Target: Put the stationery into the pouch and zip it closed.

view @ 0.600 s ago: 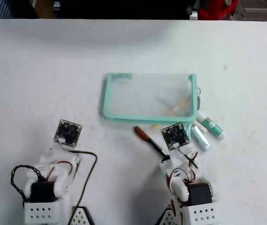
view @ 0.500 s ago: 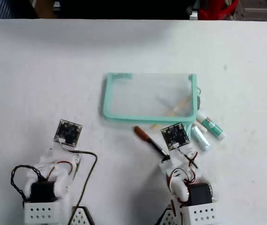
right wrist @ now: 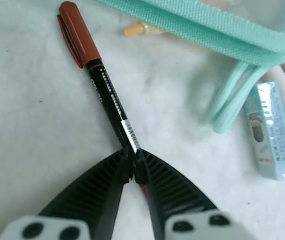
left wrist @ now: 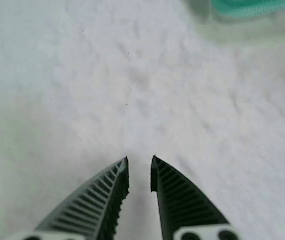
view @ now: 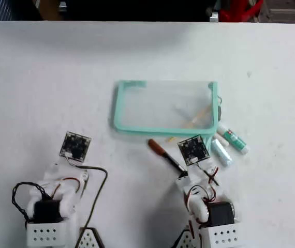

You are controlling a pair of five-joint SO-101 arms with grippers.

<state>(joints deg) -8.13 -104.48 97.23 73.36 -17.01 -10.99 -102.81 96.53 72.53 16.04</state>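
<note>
1. Right gripper [right wrist: 134, 167]: jaws closed on the tail end of the pen [right wrist: 105, 95]. The black barrel runs out from the fingertips, and the brown cap is the far end. In the high view the pen points from this gripper toward 10 o'clock and lies flat on the table [view: 59, 67]. Its cap rests just beside the lower teal edge of the pouch [view: 152, 131], at the pouch's 6 o'clock.
2. Left gripper [left wrist: 139, 161]: jaws stand a narrow gap apart with nothing between them, over bare table. The pouch is well apart from it, at about 2 o'clock in the high view.
3. Pouch: lies flat at table centre. A pale yellow stick [view: 196, 118] shows through its clear face.
4. Outside the pouch, off its 4 o'clock corner, lie a light blue box [view: 221, 152] and a green-and-white tube [view: 234, 139], side by side.
5. Change from the earlier frames: none. Both arms, the pen and the pouch hold the same positions.
</note>
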